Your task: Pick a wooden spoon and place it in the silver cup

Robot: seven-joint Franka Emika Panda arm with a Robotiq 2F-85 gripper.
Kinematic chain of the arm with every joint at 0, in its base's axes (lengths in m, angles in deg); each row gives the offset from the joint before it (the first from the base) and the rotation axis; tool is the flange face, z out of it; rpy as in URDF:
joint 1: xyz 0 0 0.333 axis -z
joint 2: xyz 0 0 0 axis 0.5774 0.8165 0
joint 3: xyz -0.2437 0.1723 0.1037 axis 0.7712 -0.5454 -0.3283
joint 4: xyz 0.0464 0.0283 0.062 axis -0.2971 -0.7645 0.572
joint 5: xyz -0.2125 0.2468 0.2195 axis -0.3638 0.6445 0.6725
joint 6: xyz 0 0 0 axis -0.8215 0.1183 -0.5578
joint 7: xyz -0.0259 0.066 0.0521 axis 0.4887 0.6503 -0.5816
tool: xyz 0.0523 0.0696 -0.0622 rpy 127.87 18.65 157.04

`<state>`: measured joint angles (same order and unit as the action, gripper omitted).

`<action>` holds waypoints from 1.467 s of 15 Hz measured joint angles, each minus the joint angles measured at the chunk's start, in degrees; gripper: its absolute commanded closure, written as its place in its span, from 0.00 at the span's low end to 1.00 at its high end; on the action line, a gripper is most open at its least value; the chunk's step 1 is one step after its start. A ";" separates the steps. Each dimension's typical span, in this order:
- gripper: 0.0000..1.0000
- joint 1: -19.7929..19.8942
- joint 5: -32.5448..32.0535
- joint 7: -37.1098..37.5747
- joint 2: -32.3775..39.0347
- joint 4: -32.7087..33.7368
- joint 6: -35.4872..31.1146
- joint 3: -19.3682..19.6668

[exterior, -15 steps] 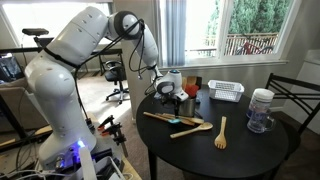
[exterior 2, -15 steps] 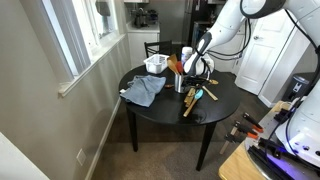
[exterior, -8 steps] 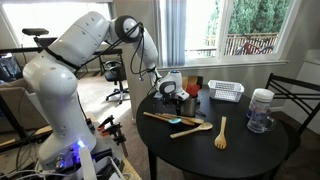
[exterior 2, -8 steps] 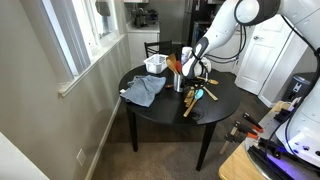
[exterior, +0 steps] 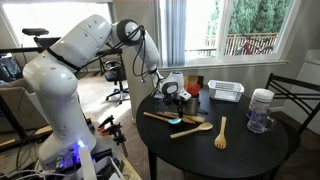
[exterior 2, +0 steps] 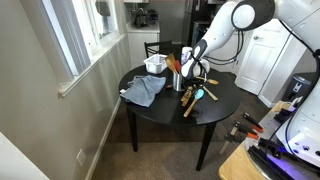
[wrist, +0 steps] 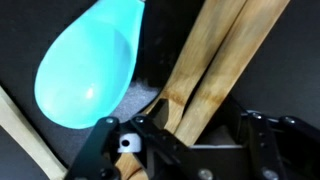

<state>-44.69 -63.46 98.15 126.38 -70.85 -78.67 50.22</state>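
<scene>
Currently: approach step. Fingers [exterior: 171,95] hover over 1 wooden spoon [exterior: 160,117], flat near table [exterior: 250,152] edge nearest robot; open, but how far and whether moving cannot be told. Next: descend, clamp handle, carry to silver cup [exterior 2: 181,85].

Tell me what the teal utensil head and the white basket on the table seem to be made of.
The teal head: smooth and faintly glossy with soft highlights, so probably silicone or plastic. The basket: white open mesh, likely coated wire or plastic; too small here to tell which.
</scene>
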 measured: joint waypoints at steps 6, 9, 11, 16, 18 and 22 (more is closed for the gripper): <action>0.90 -0.01 -0.46 0.01 -0.01 0.65 0.28 0.24; 0.88 -0.04 -0.60 0.01 -0.06 0.60 0.19 0.32; 0.88 -0.35 -0.68 0.01 -0.63 -0.27 -0.64 0.48; 0.88 -4.45 -1.04 0.01 -7.03 -8.86 -6.23 3.35; 0.88 -7.28 -1.57 0.01 -10.58 -13.36 -8.26 5.51; 0.88 -13.39 -3.32 0.16 -16.88 -20.68 -9.74 10.65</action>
<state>-58.08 -66.79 98.31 109.50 -91.53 -88.41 60.88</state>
